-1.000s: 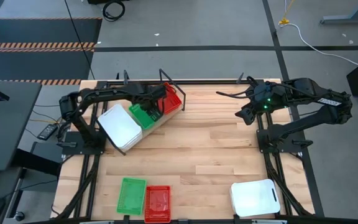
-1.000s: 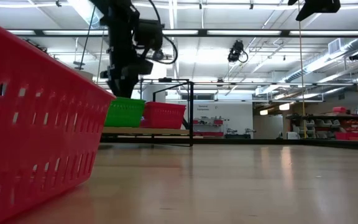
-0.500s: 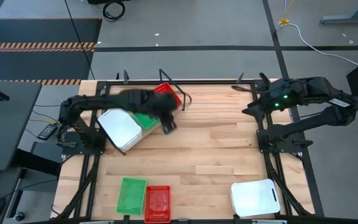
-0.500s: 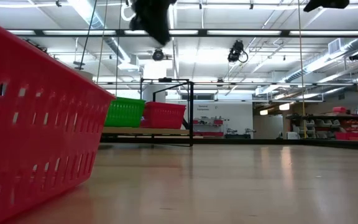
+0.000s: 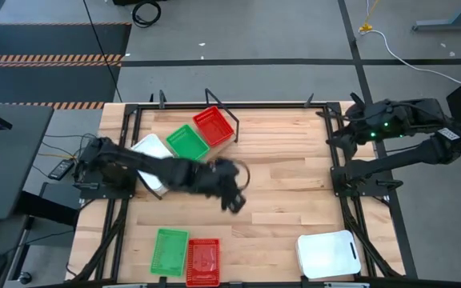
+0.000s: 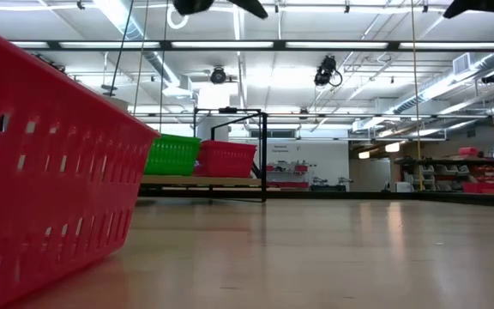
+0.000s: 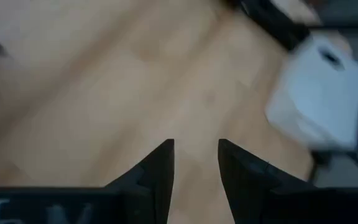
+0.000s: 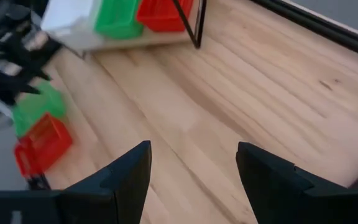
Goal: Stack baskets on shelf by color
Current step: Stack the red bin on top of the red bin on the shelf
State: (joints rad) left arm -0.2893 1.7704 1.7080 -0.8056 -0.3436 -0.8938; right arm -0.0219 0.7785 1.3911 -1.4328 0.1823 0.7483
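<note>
Left gripper (image 5: 232,198) out over the middle of the table (image 5: 294,192), fingers (image 7: 160,171) apart with only bare wood between them, nothing held; arm stretched out from its base at the left edge, reaching diagonally toward the near right. Right gripper (image 5: 332,138) raised at the far right corner, fingers (image 8: 129,177) wide apart and empty, arm folded back above its base.

Shelf (image 5: 162,172) at the far left, long axis slanted from near left to far right. On it in a row: white basket (image 5: 149,150), green basket (image 5: 187,142), red basket (image 5: 213,126). Along the near edge: 1 green basket (image 5: 169,252) touching 1 red basket (image 5: 204,260), long axes running near to far; 1 white basket (image 5: 327,254) well apart at near right.
</note>
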